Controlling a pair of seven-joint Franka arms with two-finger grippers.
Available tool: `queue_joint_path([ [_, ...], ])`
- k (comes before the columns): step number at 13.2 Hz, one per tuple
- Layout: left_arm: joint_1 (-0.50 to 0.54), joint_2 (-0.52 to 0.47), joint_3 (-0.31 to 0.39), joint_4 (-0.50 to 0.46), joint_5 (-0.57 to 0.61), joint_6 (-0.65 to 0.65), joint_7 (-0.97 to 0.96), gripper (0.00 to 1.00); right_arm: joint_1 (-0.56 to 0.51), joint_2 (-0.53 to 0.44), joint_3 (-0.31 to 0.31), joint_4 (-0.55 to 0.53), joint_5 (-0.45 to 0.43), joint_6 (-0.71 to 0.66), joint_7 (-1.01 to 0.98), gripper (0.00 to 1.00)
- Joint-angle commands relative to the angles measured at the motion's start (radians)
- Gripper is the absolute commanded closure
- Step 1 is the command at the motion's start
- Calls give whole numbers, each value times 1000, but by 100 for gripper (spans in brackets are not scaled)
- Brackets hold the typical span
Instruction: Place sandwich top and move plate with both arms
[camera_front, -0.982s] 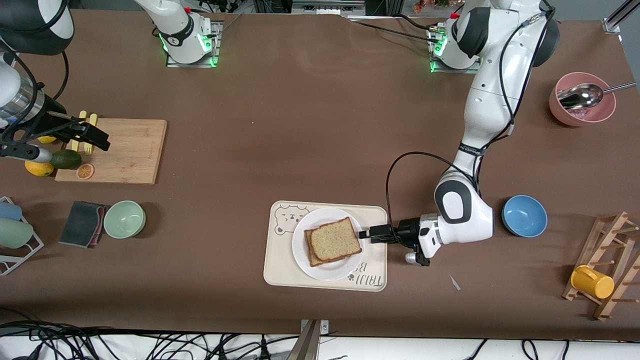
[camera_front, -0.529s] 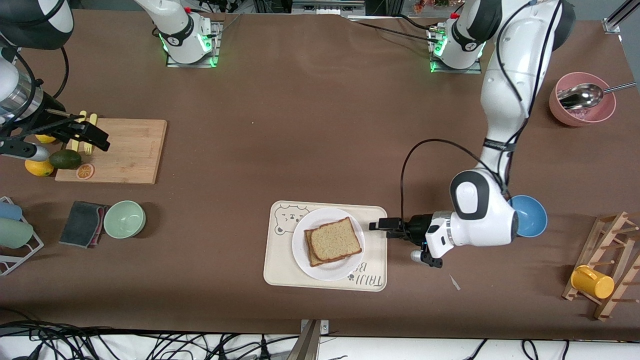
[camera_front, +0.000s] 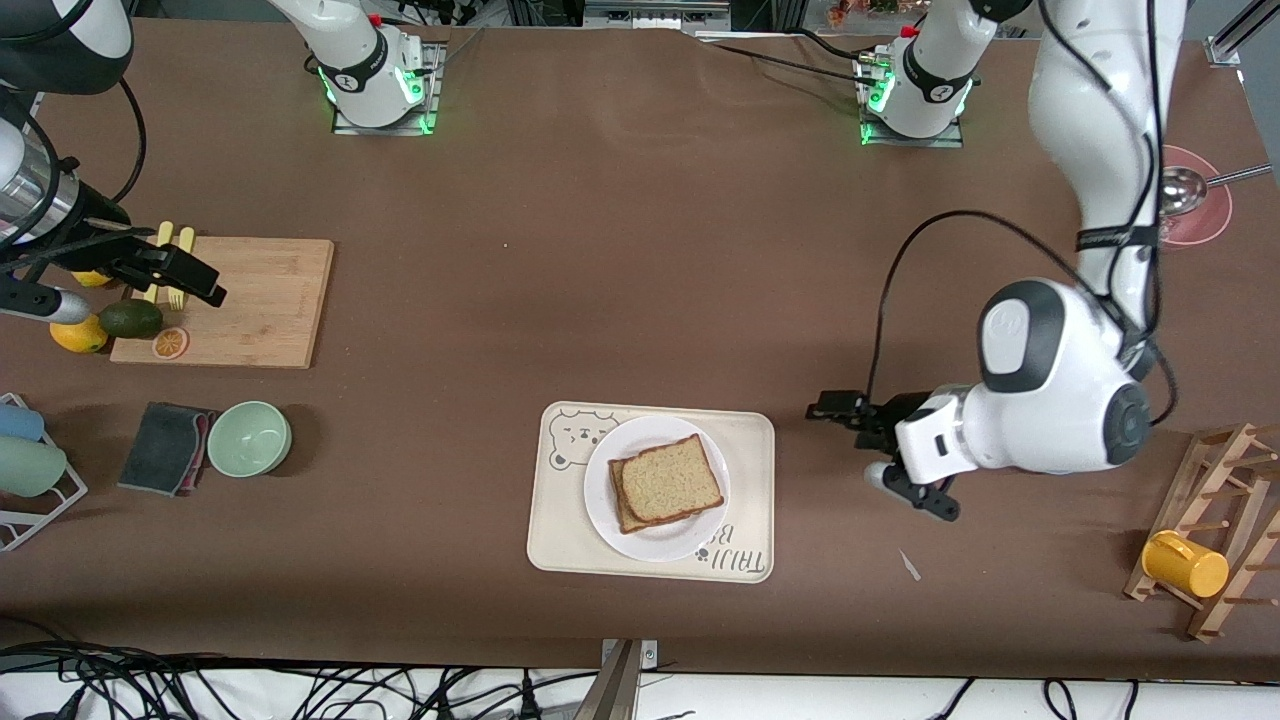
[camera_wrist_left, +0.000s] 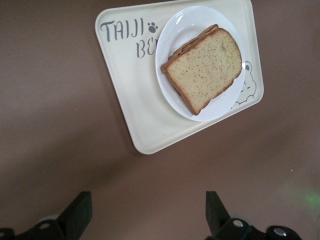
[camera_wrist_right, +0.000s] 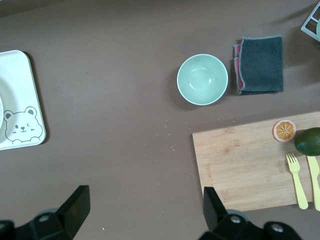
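Sandwich top sits on the plate, skewed over the lower slice. Left hand wide, empty, beside the tray. Right hand wide over the cutting board (waiting). Risk: uneven two-arm lift tilts the plate, top slides off.

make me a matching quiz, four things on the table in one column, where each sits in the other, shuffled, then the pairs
Things
1. sandwich top
2. plate
3. green bowl
4. yellow fork

Places
A. on the wooden cutting board
B. on the cream tray
C. beside the dark folded cloth
D. on a lower bread slice, on the plate

Pairs: 1-D, 2-B, 3-C, 4-A
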Motion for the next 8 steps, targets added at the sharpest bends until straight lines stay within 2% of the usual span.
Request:
queue_joint_path([
  [1,-8,-119,-4,-39,177,-83,-68,0,-1,-4,4,16,20,-7,2,0],
  [8,-57,-282,-19,-37,443,-264,-156,0,8,8,5,62,15,-4,8,0],
])
